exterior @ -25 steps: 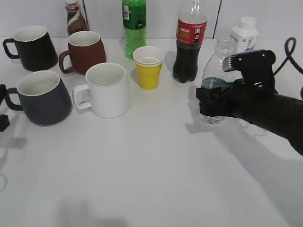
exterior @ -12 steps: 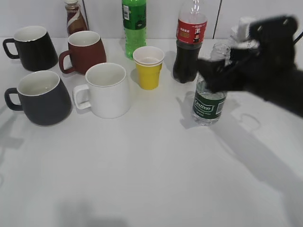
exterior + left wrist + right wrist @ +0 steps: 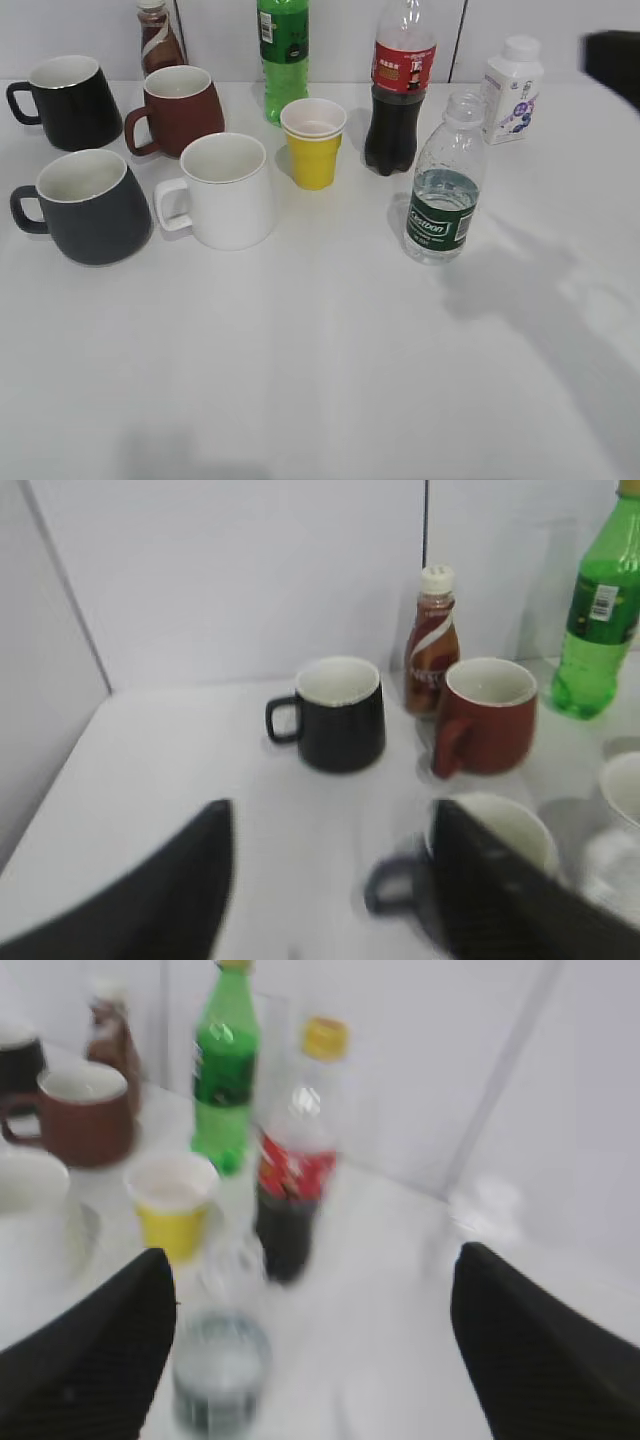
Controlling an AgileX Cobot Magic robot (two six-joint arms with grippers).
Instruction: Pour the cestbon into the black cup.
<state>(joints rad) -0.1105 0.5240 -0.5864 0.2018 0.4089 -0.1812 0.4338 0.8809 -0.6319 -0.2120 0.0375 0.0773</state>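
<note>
Both tools stand with jaws apart, gripping nothing: the right tool (image 3: 310, 1360) is drawn back to the right of the small clear plastic uncapped water bottle (image 3: 443, 180), whose dark green label reads "Cestbon" in white script; the left tool (image 3: 330, 880) is drawn back to the left of the big matte charcoal mug (image 3: 82, 205). That bottle stands upright on the white table (image 3: 330, 370), just before the red-labelled cola bottle (image 3: 399, 90), well apart from the mug at the far left.
</note>
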